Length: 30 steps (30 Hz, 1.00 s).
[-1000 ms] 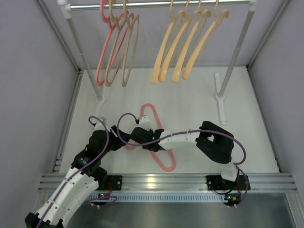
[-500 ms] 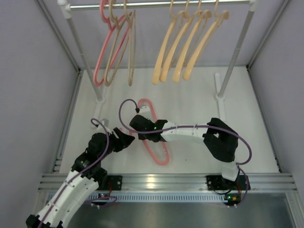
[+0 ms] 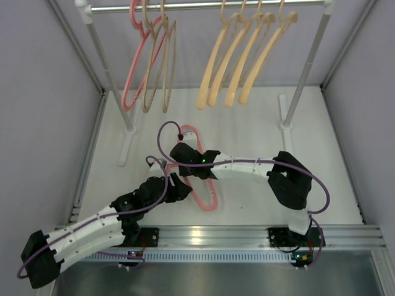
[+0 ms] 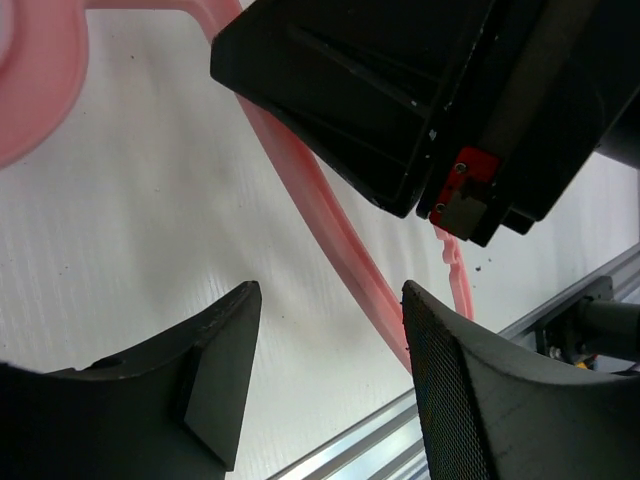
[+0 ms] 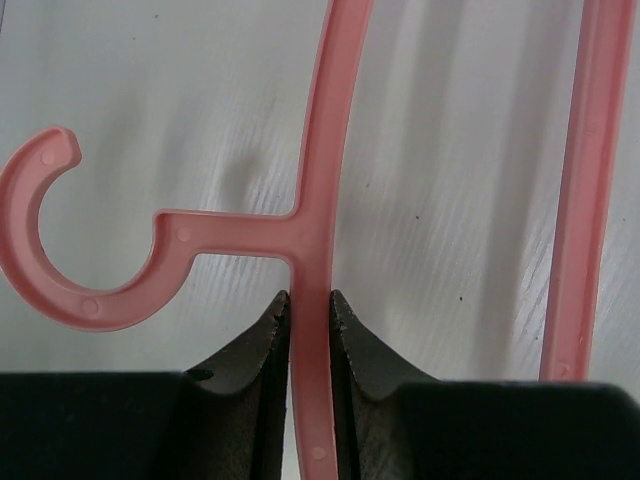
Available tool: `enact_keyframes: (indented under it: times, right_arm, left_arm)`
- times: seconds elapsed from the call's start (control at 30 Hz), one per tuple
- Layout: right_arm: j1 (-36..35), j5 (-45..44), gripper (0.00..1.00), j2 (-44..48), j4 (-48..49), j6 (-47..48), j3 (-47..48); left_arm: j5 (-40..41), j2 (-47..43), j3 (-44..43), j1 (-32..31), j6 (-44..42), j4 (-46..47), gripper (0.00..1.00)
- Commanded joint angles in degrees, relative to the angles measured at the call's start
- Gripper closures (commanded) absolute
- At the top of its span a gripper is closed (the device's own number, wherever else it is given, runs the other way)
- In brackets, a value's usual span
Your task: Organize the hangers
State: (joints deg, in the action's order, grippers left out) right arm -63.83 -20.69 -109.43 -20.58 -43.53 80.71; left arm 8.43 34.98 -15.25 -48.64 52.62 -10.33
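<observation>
A pink hanger (image 3: 208,198) lies low over the white floor in the middle. My right gripper (image 3: 185,151) is shut on its straight bar (image 5: 310,250) just below the hook (image 5: 60,285). My left gripper (image 3: 179,187) is open right beside it, near the hanger's lower part. In the left wrist view the pink bar (image 4: 335,235) runs beyond the spread fingers (image 4: 460,380), touching neither. On the rail (image 3: 197,5) hang one pink hanger (image 3: 131,80), two beige ones (image 3: 155,74) and several peach ones (image 3: 237,65).
The rail rests on two white posts (image 3: 307,71) whose feet (image 3: 287,132) stand on the floor at left and right. Grey walls close in both sides. An aluminium frame (image 3: 216,234) runs along the near edge.
My left arm has dropped low and swung its gripper right, up against the pink hanger. My right gripper has drawn the hanger slightly back and left. The beige hangers on the rail sway.
</observation>
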Motion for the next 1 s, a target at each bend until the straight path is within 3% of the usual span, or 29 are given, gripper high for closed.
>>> enact_keyframes:
  times: [0.0,0.67,0.77,0.9,0.97]
  right_arm:
    - [0.6,0.1,1.00,3.9,-0.1,-0.7,2.8]
    - [1.0,3.2,1.00,8.9,2.9,-2.2,-2.9]
    - [1.0,3.6,1.00,9.3,3.8,-2.4,-3.8]
    - [0.9,4.3,1.00,9.8,4.8,-2.8,-4.7]
    - [1.0,4.3,1.00,10.0,5.2,-3.1,-5.0]
  left_arm:
    - [10.2,3.4,-0.8,-4.6,2.2,8.6,0.37]
    - [19.0,14.1,3.3,-8.9,1.9,29.3,0.41]
    - [19.6,13.9,2.9,-9.5,1.6,29.1,0.46]
    - [20.6,13.4,2.8,-10.0,1.9,28.7,0.63]
    - [21.4,13.4,2.2,-10.2,2.2,26.8,0.78]
